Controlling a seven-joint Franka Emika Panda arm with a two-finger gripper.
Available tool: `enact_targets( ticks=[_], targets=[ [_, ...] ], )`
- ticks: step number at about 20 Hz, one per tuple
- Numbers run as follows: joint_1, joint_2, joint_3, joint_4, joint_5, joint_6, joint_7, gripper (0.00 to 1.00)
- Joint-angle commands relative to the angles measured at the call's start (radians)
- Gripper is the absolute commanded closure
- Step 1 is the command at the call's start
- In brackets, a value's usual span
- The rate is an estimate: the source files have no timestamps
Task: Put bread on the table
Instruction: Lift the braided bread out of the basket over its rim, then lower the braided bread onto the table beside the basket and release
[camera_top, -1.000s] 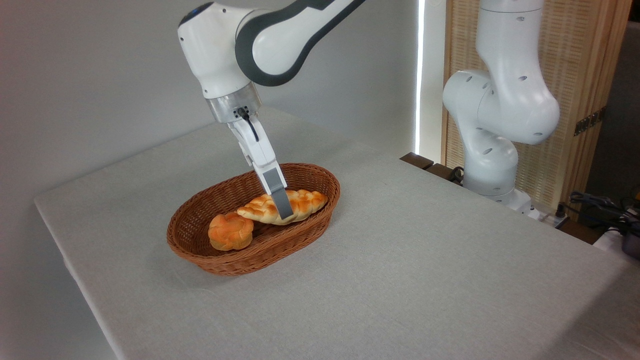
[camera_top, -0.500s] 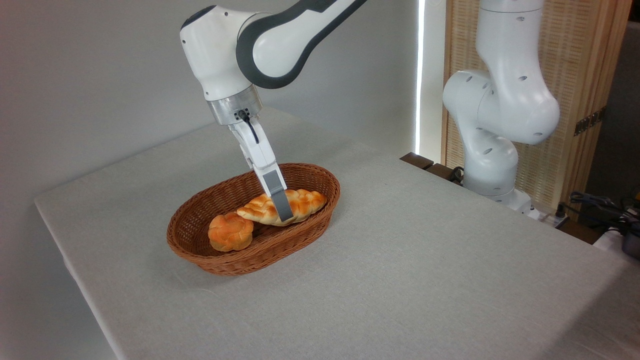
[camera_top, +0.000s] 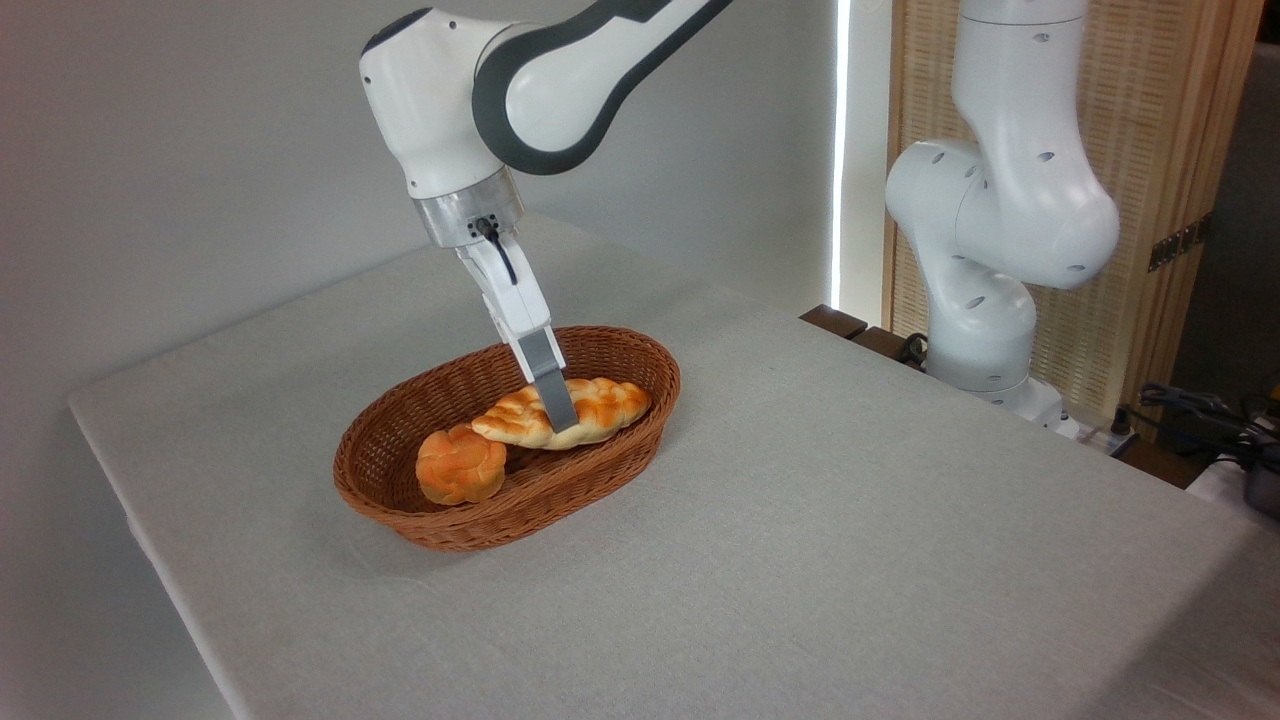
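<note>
Wicker basket (camera_top: 400, 495) at centre frame holds the bread (camera_top: 605, 405), which still rests there as it did a second ago. The claw (camera_top: 562, 418) is closing on the loaf's middle and has not risen, so the lift toward the grey desk (camera_top: 850, 520) has not begun.

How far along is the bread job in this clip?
Done: the end effector has reached the braided loaf, one finger across its middle. In hand: the grasp; the second finger is hidden, so closure can't be confirmed. The loaf is still within the wicker basket, next to the round bun. Left: lifting it out and setting it on the grey table.
</note>
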Motion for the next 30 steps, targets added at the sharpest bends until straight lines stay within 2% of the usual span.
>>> enact_targets(
  ticks=[1,4,9,13,14,16,18,21,23,25,27,28,30],
  targets=[
    [0.013,-0.017,0.009,0.079,0.014,-0.123,-0.004,0.64],
    [0.014,-0.017,0.053,0.155,0.013,-0.251,0.004,0.63],
    [0.014,-0.017,0.153,0.261,-0.016,-0.263,0.009,0.6],
    [0.014,-0.017,0.293,0.326,-0.007,-0.26,0.111,0.59],
    [0.014,-0.01,0.332,0.324,0.011,-0.236,0.125,0.59],
    [0.016,0.019,0.354,0.323,0.072,-0.17,0.127,0.59],
    [0.022,0.058,0.376,0.321,0.09,-0.109,0.127,0.58],
    [0.023,0.142,0.368,0.311,0.093,-0.008,0.127,0.45],
    [0.023,0.18,0.35,0.309,0.093,0.028,0.122,0.43],
    [0.023,0.188,0.337,0.305,0.094,0.03,0.124,0.15],
    [0.023,0.19,0.336,0.303,0.112,0.031,0.125,0.03],
    [0.023,0.196,0.334,0.3,0.123,0.031,0.124,0.0],
    [0.023,0.204,0.321,0.295,0.129,0.031,0.125,0.0]
  ],
)
